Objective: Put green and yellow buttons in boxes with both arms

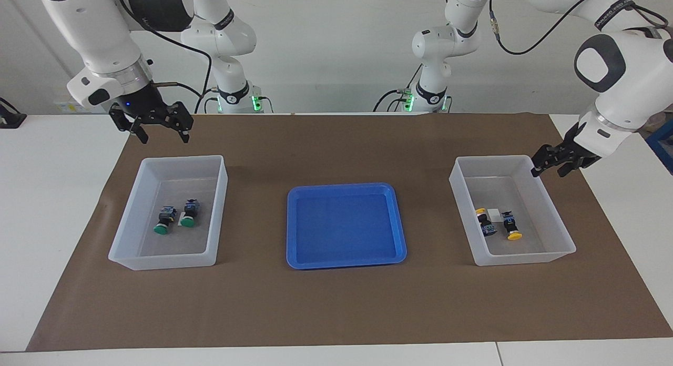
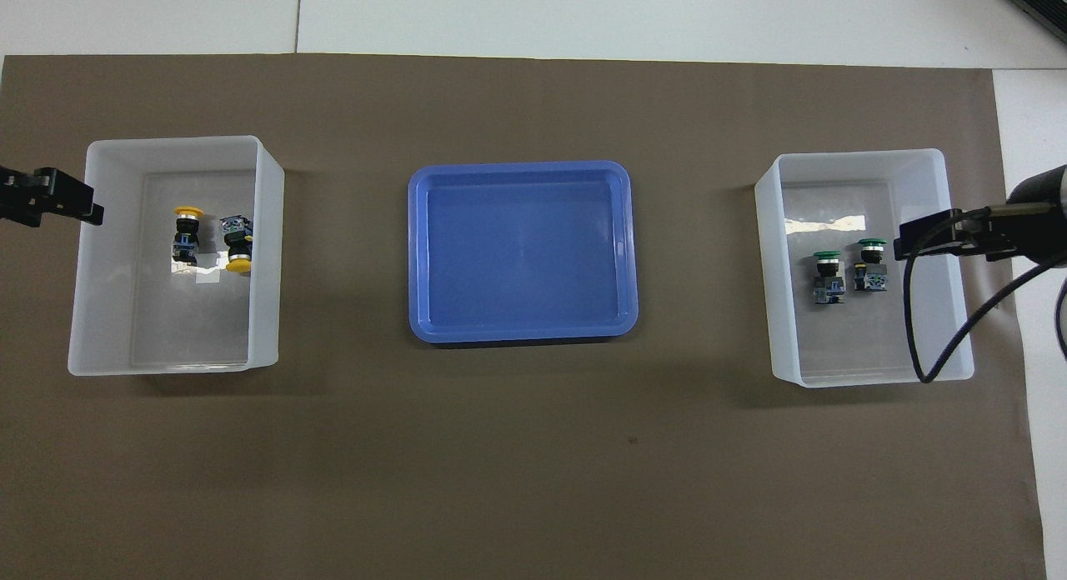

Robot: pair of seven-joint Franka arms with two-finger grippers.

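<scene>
Risk now is small: yellow buttons [image 1: 497, 223] lie in my left-end box [image 1: 557, 234], green buttons [image 1: 176, 219] in the right-end box [image 1: 126, 219]. My left gripper [image 1: 556, 163], spread, hangs over its rim; my right gripper [image 1: 157, 130], spread, is empty. A careless swing could clip a box wall.

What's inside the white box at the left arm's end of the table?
Two yellow buttons lie side by side on the floor of the white box, with a small white patch between them. Nothing covers them: the left gripper is over the box's rim and empty.
</scene>
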